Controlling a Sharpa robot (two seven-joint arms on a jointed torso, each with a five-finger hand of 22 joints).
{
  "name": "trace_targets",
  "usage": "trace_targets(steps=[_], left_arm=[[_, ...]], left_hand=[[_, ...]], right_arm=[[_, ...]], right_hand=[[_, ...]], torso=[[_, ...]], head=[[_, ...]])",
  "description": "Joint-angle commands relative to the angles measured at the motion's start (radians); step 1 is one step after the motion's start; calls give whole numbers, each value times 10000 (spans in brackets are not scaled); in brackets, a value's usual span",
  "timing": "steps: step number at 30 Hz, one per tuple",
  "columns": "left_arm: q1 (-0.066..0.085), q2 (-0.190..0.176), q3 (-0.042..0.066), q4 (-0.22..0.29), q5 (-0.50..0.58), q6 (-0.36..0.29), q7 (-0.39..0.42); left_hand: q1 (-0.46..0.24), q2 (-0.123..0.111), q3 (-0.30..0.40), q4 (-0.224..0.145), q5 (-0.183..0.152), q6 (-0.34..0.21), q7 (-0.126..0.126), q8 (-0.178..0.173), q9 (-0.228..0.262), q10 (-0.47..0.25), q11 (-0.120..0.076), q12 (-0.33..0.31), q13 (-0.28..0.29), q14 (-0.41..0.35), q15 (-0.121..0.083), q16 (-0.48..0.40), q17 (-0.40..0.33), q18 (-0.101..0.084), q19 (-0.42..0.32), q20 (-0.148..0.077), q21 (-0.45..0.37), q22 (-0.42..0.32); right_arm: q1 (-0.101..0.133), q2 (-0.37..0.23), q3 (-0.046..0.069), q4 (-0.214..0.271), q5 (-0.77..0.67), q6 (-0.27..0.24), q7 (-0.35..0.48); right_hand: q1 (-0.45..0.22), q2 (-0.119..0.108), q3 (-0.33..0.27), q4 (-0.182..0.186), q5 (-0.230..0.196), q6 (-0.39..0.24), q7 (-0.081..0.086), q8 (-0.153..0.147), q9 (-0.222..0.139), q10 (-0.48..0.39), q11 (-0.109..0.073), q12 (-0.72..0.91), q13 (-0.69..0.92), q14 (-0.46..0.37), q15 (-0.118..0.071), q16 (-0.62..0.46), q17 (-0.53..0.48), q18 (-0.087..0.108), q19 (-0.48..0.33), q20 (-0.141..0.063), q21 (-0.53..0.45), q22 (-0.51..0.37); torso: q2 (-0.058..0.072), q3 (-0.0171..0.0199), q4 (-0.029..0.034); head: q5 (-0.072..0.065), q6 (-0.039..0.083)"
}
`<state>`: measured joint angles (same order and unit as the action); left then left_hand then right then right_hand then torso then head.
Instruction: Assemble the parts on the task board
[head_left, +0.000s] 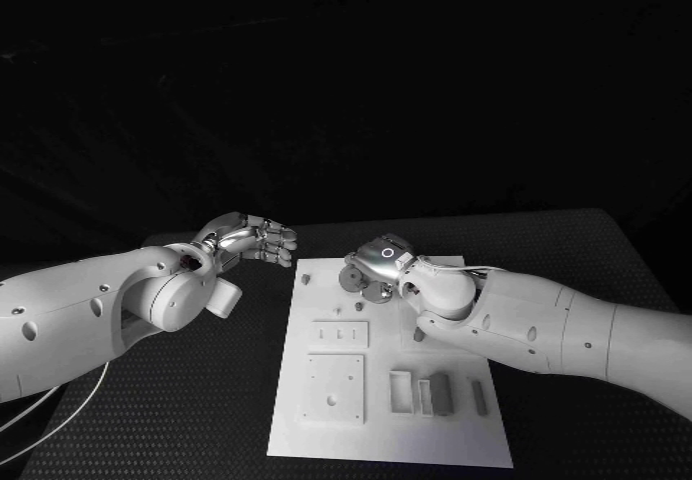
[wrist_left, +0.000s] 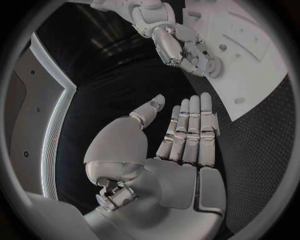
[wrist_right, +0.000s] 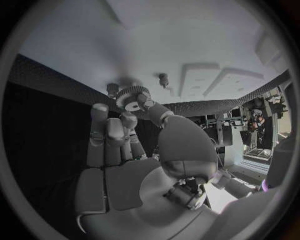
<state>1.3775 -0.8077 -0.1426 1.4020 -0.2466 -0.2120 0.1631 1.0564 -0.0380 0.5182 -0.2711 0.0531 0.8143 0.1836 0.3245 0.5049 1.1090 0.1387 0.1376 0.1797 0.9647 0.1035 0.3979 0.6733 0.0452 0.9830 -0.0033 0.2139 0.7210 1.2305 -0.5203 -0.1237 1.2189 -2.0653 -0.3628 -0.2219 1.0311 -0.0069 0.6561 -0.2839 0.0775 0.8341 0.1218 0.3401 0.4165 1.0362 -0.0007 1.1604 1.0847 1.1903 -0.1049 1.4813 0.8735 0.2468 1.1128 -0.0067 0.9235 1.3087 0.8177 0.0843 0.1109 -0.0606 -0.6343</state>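
Note:
The white task board (head_left: 320, 440) lies in the middle of the table. My right hand (head_left: 387, 262) hovers over its far end, where thumb and a finger pinch a grey toothed gear (wrist_right: 130, 95) just above the board. The gear (head_left: 355, 275) shows as a dark round piece under the fingers, with a second round piece (head_left: 379, 291) beside it. Two small pegs (wrist_right: 164, 78) stand on the board near the gear. My left hand (head_left: 255, 240) floats off the board's far left corner with fingers straight (wrist_left: 189, 131) and holds nothing. The right hand (wrist_left: 184, 47) appears in the left wrist view too.
Nearer on the board lie a raised square plate (head_left: 335, 388), a smaller slotted plate (head_left: 340, 333) and three upright rectangular blocks (head_left: 433, 393). Black textured table (head_left: 173, 420) surrounds the board on both sides.

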Motion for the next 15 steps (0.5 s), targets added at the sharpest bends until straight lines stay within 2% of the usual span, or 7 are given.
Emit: trace_targets(steps=[1, 15], left_arm=[[7, 11, 7, 18, -16, 146, 80], [7, 18, 8, 6, -16, 169, 78]], left_hand=[[-102, -26, -8, 35, -1, -5, 75, -54, -5, 53, -1, -49, 12, 81, -13, -63, 17, 139, -46, 53, -54, 17], [-100, -26, -7, 32, -1, -5, 75, -57, -3, 55, -1, -61, 20, 84, -13, -78, 33, 140, -48, 53, -58, 23]], right_arm=[[-71, -52, -47, -68, -19, 362, -138], [-93, -121, -47, 88, 9, 334, -122]], right_hand=[[66, -7, 40, 3, 25, 1941, -235, 67, 839, -4, -89, -62, -14, 3, -51, -28, -10, 149, -6, -58, 0, 125], [65, -9, 41, -2, 24, 1949, -237, 69, 842, 4, -90, -60, -25, 13, -52, -29, -11, 149, 4, -62, -2, 126]], torso=[[2, 11, 31], [1, 16, 37]], head=[[3, -12], [14, -49]])
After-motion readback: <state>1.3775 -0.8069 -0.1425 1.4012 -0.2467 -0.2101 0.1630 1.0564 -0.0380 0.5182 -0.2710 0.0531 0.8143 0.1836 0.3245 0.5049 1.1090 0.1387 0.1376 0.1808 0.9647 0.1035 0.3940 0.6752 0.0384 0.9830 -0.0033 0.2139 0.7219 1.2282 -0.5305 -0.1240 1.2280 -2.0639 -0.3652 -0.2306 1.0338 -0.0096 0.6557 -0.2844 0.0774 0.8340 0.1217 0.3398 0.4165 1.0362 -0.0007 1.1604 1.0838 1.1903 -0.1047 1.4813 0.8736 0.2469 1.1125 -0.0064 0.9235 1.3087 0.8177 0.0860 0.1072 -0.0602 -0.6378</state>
